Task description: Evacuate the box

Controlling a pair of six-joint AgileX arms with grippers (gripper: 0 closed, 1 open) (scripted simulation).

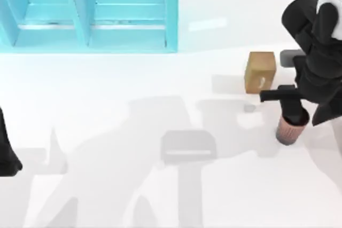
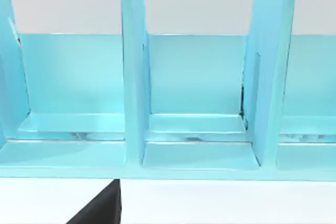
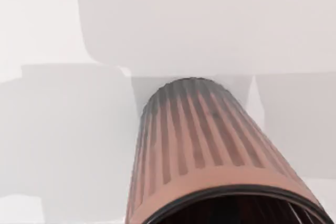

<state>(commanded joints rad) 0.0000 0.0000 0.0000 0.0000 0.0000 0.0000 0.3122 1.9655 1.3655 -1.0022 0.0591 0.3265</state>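
A light blue box (image 1: 88,12) with open compartments stands at the table's back left; its compartments (image 2: 197,98) look bare in the left wrist view. A ribbed brown cup (image 1: 290,129) hangs rim-up under my right gripper (image 1: 293,115), which is shut on its dark rim at the right side of the table. From the right wrist, the cup (image 3: 199,150) points away toward the white table. My left gripper (image 1: 6,158) is parked at the left edge, facing the box.
A small tan block (image 1: 260,71) stands just behind and left of the cup, close to my right arm. Grey shadows lie across the middle of the white table (image 1: 107,94).
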